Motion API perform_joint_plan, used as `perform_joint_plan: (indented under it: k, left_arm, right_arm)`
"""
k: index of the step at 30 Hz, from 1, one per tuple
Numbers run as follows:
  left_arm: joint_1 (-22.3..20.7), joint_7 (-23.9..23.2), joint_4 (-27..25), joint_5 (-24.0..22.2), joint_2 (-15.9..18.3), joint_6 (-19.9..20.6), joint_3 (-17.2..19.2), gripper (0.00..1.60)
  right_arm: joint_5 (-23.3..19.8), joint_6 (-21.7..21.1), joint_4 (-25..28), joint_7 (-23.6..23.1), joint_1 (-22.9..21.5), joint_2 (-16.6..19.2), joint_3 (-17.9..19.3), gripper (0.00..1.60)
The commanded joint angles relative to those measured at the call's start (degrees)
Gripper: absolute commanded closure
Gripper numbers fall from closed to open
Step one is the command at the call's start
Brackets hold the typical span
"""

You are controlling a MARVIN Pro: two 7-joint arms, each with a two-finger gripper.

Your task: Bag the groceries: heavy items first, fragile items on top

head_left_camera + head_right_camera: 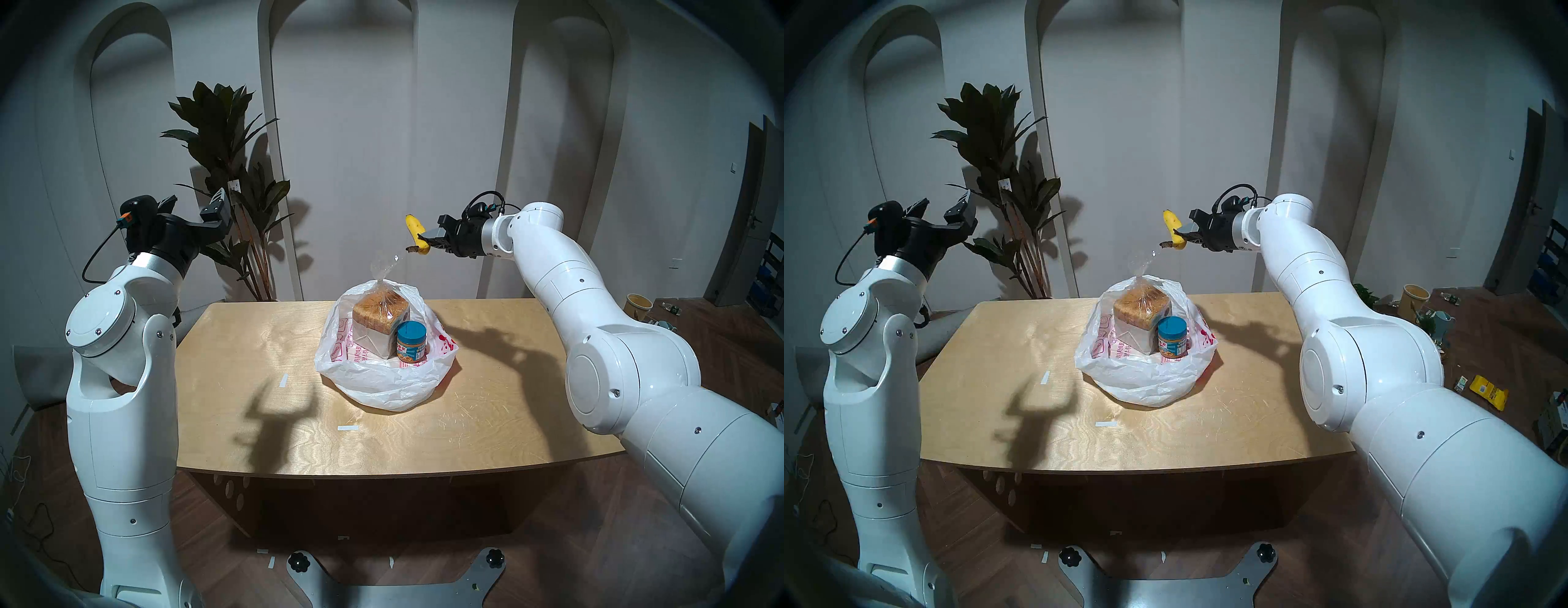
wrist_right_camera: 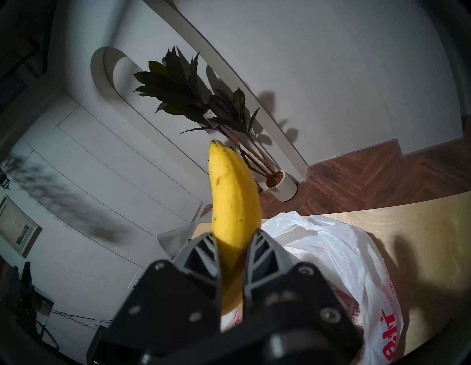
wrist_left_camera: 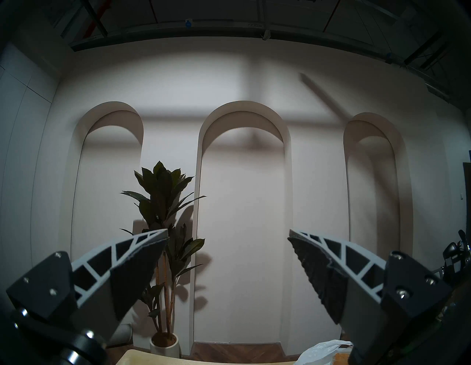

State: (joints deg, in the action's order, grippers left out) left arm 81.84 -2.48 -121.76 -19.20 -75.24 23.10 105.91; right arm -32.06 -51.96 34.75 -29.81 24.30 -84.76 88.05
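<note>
above the far side of the counter [image 1: 263, 407], the right gripper [image 1: 425, 243] is clamped on a yellow banana [image 1: 415, 232], holding it in the air higher than the white plastic carrier bag [image 1: 373, 384]. inside that open bag stand the sliced brown loaf [image 1: 379, 313] in clear wrap and, just beside it, the blue-lidded peanut butter jar [image 1: 410, 342]. off to the left, the left gripper [image 3: 228, 235] is raised with its fingers spread wide, empty, facing a potted plant [image 3: 163, 204].

bag [image 2: 356, 267]: red print, perhaps Chinese, illegible | jar [image 1: 410, 347] label: unreadable
</note>
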Motion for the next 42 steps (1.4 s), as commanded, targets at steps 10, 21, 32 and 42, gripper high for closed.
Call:
perform_joint_plan:
  k: [10,21,32,42]
  left_arm:
    - [-0.7,0.0,-0.9,0.0,0.5,-0.2,0.2,0.00]
    - [-0.8,0.1,-1.1,0.1,0.7,-0.3,0.2,0.00]
    - [-0.8,0.1,-1.2,0.3,1.0,-0.3,0.2,0.00]
    - [-0.9,0.1,-1.5,0.6,1.2,-0.3,0.1,0.00]
  right_arm:
    - [-1.6,-3.0,7.8,-9.4,1.7,3.2,-1.2,1.60]
    - [-2.3,-3.0,11.2,-17.0,9.3,2.2,-5.9,1.60]
    - [-2.5,-3.0,17.9,-24.9,15.7,2.5,-12.4,1.60]
    - [-2.8,-3.0,25.7,-24.9,21.4,7.8,-16.4,1.60]
